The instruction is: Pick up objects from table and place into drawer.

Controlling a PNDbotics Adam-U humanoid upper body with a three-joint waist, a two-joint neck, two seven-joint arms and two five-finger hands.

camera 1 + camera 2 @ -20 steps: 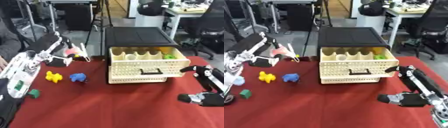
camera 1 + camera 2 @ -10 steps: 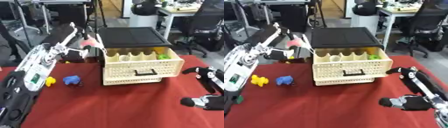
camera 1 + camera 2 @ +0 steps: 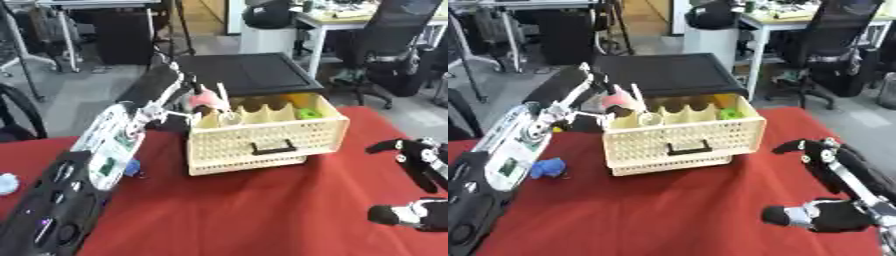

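Placing step: left hand (image 3: 619, 102) grips pink toy (image 3: 614, 100) over open drawer (image 3: 684, 136); release needed next.

**White-shelled left arm, black right hand**

The left arm (image 3: 514, 145) wears a white shell with a small green label, darkening to black casing with round openings near the camera. The left hand (image 3: 592, 107) has black fingers with silver-white joints. The right hand (image 3: 833, 190) is black with silver joints.

Cream perforated drawer (image 3: 684, 137), black handle (image 3: 688, 148); red tablecloth (image 3: 667, 210); pink toy (image 3: 617, 100); blue toy (image 3: 549, 168).
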